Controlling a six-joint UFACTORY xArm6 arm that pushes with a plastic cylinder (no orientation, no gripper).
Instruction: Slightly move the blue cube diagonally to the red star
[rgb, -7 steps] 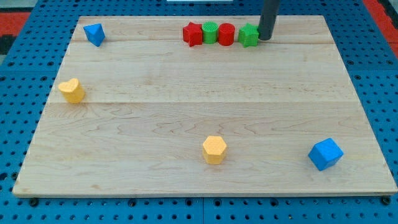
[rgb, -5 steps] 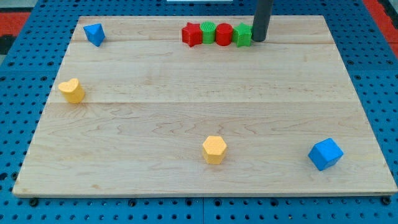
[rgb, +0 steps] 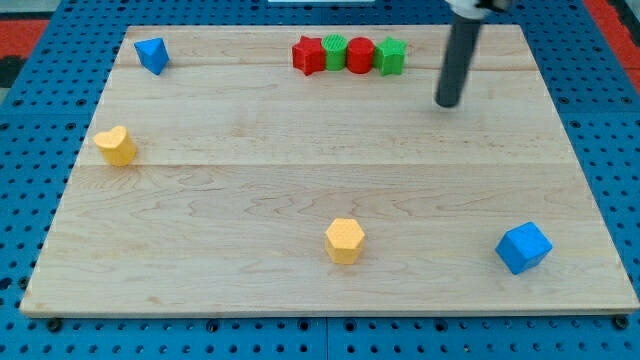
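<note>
Eight small blocks sit on the wooden surface (rgb: 300, 190). My tip (rgb: 449, 104) is moving over bare wood near the view's top right. It touches no block. The arm has no gripper, only a dark rod, so nothing can be held or let go.

The blue cube (rgb: 523, 248) sits near the view's bottom right corner, well apart from my tip. The red star (rgb: 309, 54) is at the view's top, at the left end of a tight row. Beside it come a green round block (rgb: 335, 50), a red round block (rgb: 361, 54) and a green block (rgb: 391, 57). My tip is to the right of this row and a bit lower in the view.

A blue pointed block (rgb: 152, 54) is at the view's top left. A yellow heart (rgb: 116, 145) is at the left side. A yellow six-sided block (rgb: 344, 240) is near the bottom middle.

I think the push has not started yet. To slide the cube up and left, my tip must get to its lower right side. That spot is close to the edge of the surface, so there is little room. If my tip hits the cube off centre, the cube may spin or slip sideways. If the push is too long, the move will not be slight. On the way down, my tip could bump the cube from above and shove it toward the edge.
</note>
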